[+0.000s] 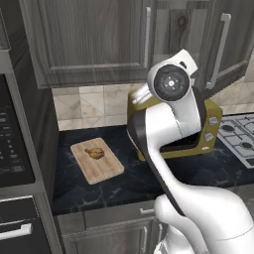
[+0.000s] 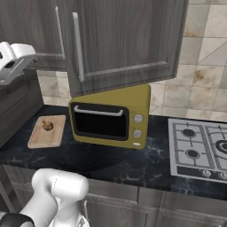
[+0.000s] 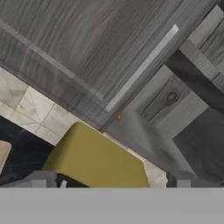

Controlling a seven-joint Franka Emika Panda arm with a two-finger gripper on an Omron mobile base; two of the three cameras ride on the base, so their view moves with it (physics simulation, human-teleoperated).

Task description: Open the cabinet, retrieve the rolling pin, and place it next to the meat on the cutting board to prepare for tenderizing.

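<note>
Cabinet [image 1: 94, 39] fills upper frame, its right door [image 2: 124, 40] swung ajar; rolling pin's end visible inside. Meat [image 1: 95, 153] sits on cutting board [image 1: 96, 160], lower left. Gripper [image 3: 113, 177] jaws spread wide above the mustard toaster oven [image 2: 111, 117]; risk: arm clipping the half-open door edge while reaching in.

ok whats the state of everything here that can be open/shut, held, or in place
cabinet: left door shut, right door swung open
gripper: open, holding nothing, facing the cabinet
toaster oven: door shut, on the counter under the cabinet
cutting board: flat on the counter
meat: resting on the cutting board
stove: burners bare, no flame seen
</note>
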